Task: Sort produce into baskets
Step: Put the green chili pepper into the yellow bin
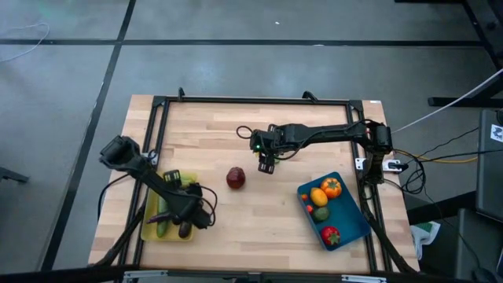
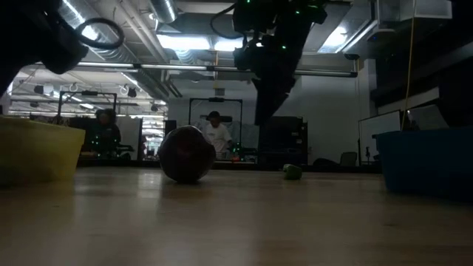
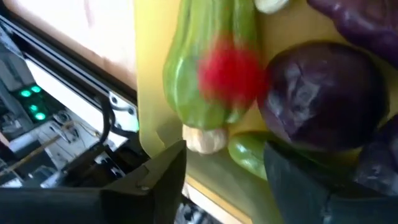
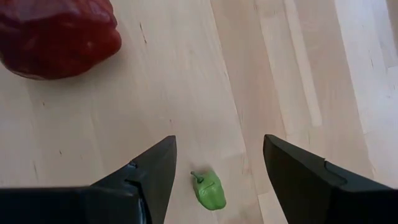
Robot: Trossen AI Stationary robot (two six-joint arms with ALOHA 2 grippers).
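My left gripper (image 3: 224, 168) hangs open over the yellow basket (image 1: 151, 228) at the desk's front-left corner; my right gripper (image 4: 217, 162), open, hovers mid-desk above a small green pepper (image 4: 209, 190).

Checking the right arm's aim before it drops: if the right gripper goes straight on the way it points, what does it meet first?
Most likely the bare table top, to the left of the small green pepper. Depth is uncertain.
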